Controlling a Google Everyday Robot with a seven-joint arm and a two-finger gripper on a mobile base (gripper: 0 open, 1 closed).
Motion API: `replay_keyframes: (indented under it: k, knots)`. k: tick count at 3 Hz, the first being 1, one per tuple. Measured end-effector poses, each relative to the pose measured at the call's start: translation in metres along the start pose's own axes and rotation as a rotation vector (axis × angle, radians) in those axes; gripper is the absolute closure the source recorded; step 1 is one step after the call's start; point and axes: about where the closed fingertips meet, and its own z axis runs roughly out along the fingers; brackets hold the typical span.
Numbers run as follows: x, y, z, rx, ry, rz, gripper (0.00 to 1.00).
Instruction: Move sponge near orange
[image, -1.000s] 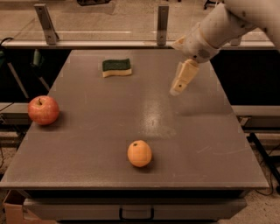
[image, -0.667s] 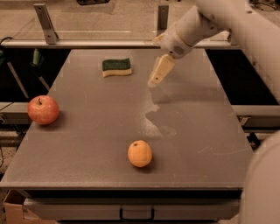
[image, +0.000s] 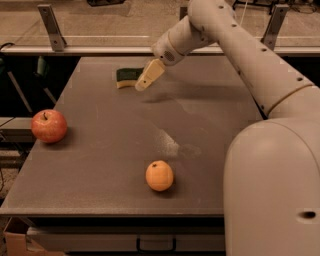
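The sponge (image: 127, 77), dark green on top with pale yellow foam below, lies at the far left-centre of the grey table (image: 100, 145). My gripper (image: 144, 82) hangs just above and in front of the sponge's right end, covering that end. The orange (image: 159, 175), small and round with a dark stem dot, sits near the table's front edge, far from the sponge. My white arm reaches in from the right.
A red apple (image: 49, 126) with a stem sits at the table's left edge. Metal posts and a rail (image: 52, 27) run behind the far edge. My arm's large white body (image: 272, 185) fills the right foreground.
My gripper has moved left across the far part of the table and now sits over the sponge's right end. The sponge, apple and orange have not moved.
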Motion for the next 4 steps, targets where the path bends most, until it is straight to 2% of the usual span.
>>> replay_keyframes:
  k: [1,2,3,4]
  knots:
    - [0.010,-0.007,0.035,0.002,-0.002,0.114,0.02]
    - [0.020,-0.010,0.050,-0.004,-0.007,0.172,0.24]
    - [0.020,-0.010,0.045,-0.011,-0.018,0.186,0.47]
    - [0.010,0.004,0.009,-0.041,-0.058,0.150,0.71]
